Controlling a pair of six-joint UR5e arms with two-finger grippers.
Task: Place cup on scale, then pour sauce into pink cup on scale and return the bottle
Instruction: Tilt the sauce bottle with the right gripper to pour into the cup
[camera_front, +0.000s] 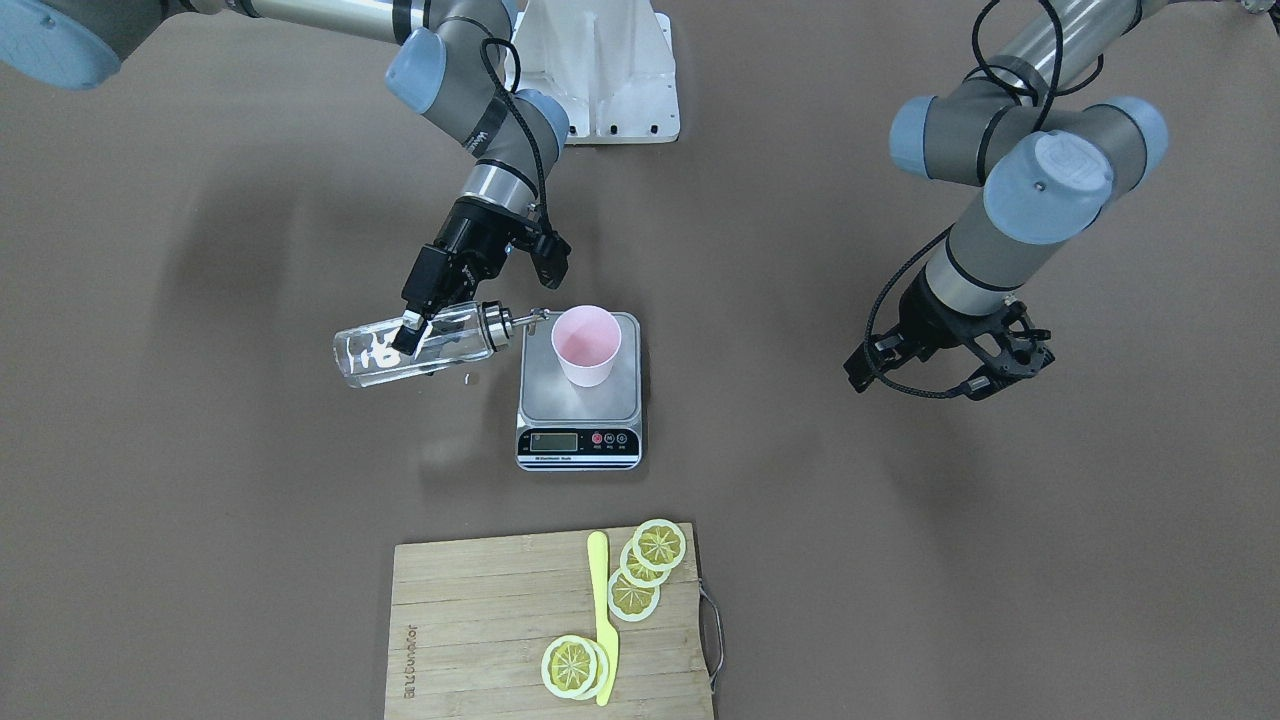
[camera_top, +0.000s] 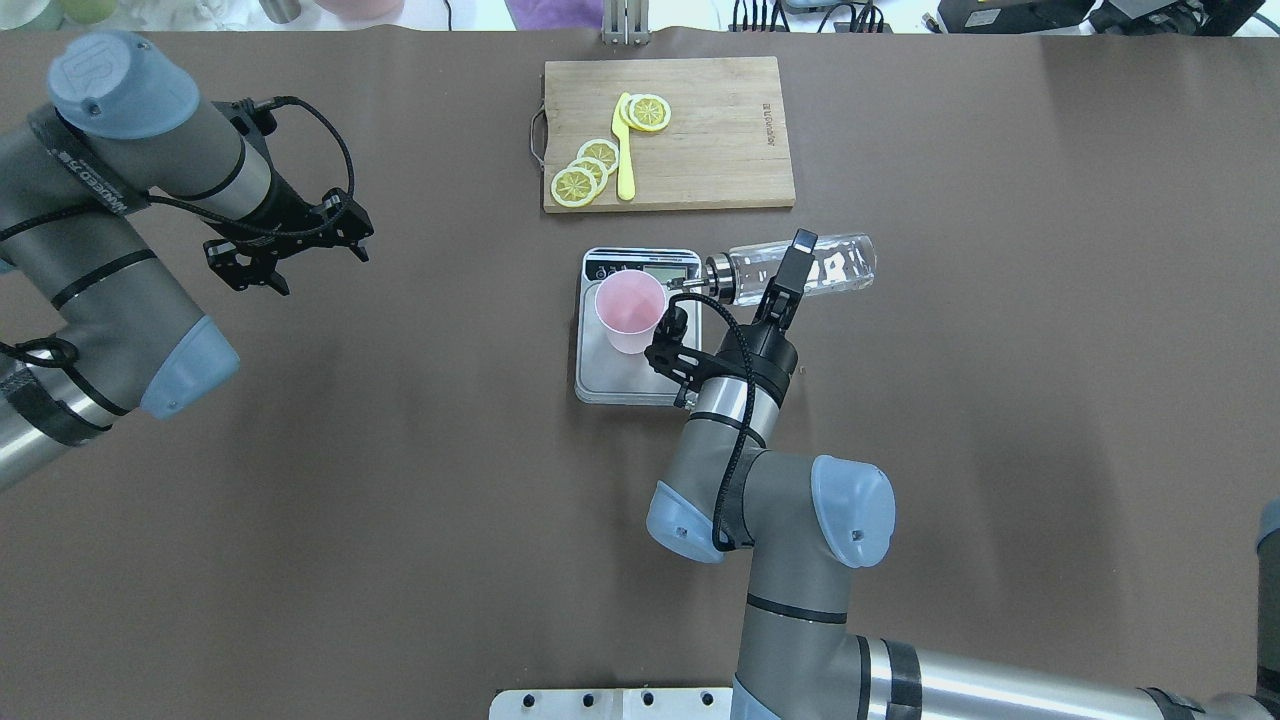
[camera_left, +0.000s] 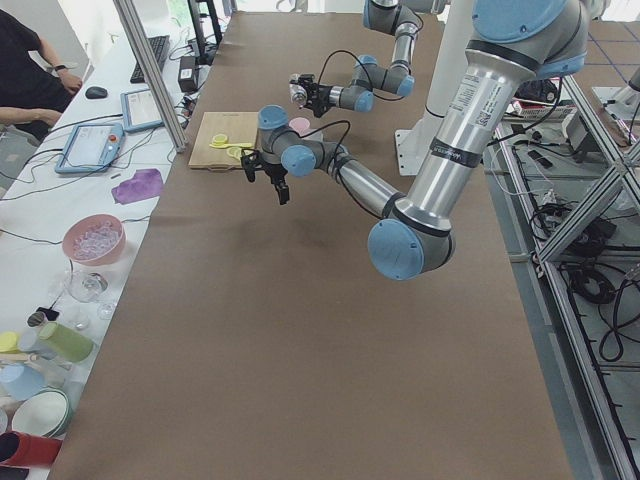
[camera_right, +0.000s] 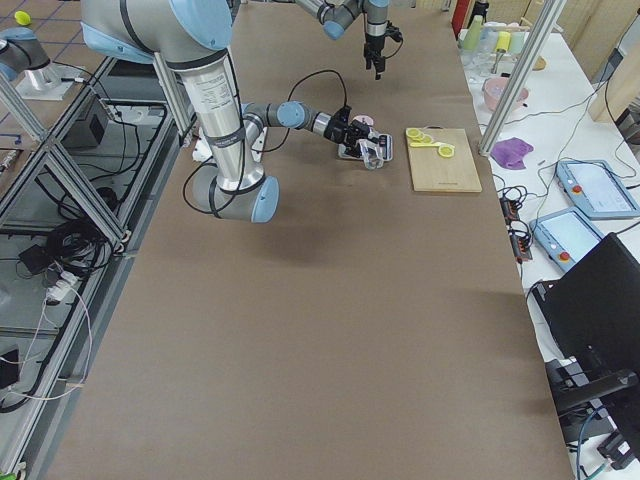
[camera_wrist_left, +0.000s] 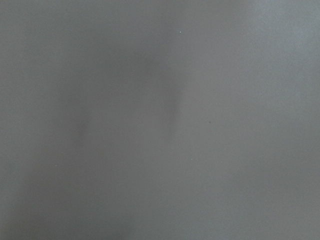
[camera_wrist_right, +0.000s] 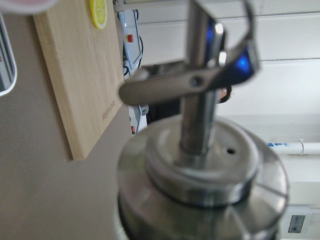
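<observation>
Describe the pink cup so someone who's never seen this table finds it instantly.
Mid-table, near the wooden cutting board, sits a small steel-topped scale. The cup stands upright on it: pale pink and handleless, unlike the clear glass bottle the right hand tips beside it.

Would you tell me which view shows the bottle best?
Exterior front-facing: the whole bottle, near horizontal in the right gripper, spout by the cup. Overhead shows it similarly; side views, tiny; right wrist, only its cap; left wrist, nothing.
</observation>
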